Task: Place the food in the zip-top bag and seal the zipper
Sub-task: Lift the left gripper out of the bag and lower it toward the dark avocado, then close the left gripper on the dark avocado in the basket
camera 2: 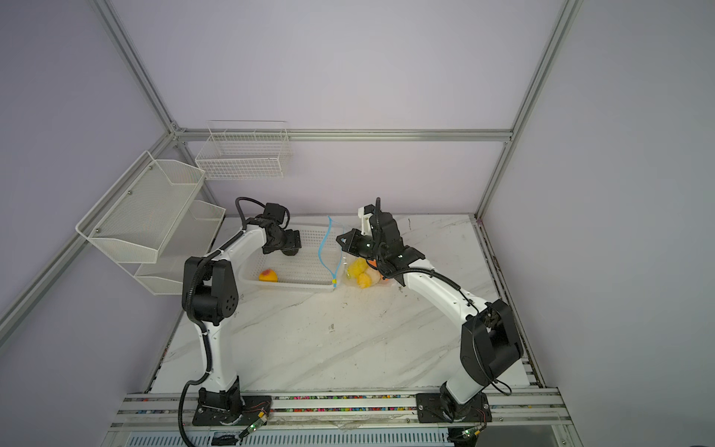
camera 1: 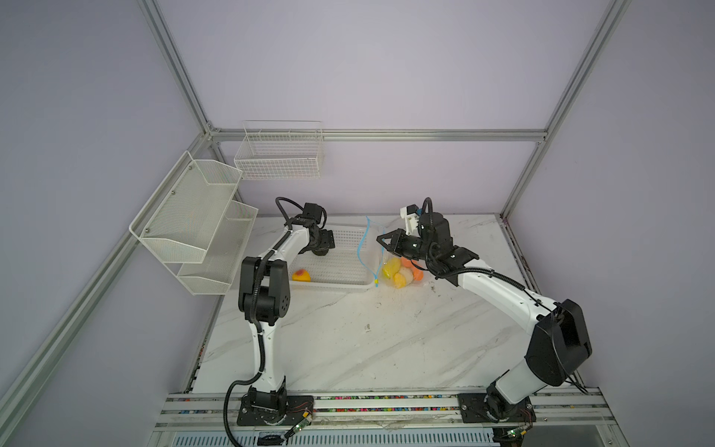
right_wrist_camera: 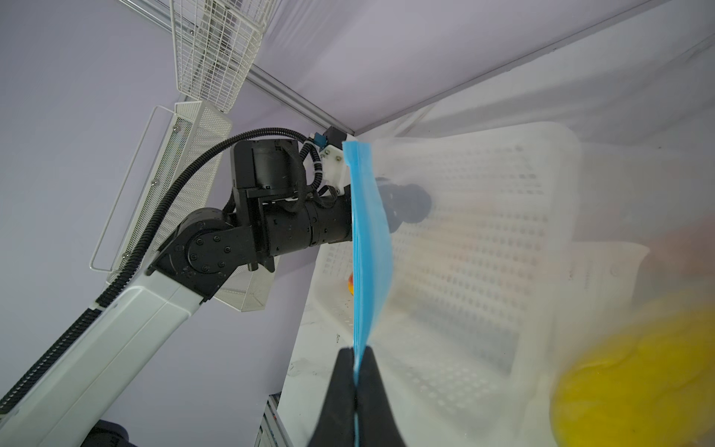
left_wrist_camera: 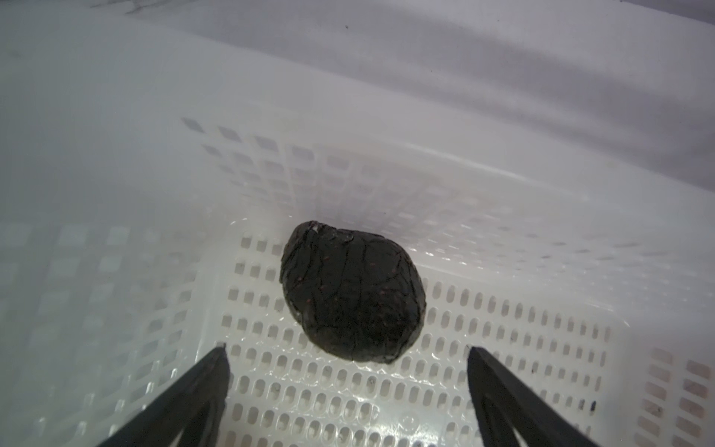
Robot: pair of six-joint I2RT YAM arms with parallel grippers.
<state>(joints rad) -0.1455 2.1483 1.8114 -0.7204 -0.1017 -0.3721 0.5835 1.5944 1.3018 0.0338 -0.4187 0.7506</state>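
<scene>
The basket (left_wrist_camera: 503, 348) is glossy plastic, the dark fruit (left_wrist_camera: 352, 298) matt and cracked, the bag (right_wrist_camera: 464, 271) seemingly thin plastic.

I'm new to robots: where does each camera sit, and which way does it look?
Top views: overhead, looking down on the table; left arm and right arm show.
Left wrist: faces the dark food in the basket; open left gripper shows.
Right wrist: faces the zipper, pinched by the right gripper; left arm behind.
Shared: the basket, in all.
</scene>
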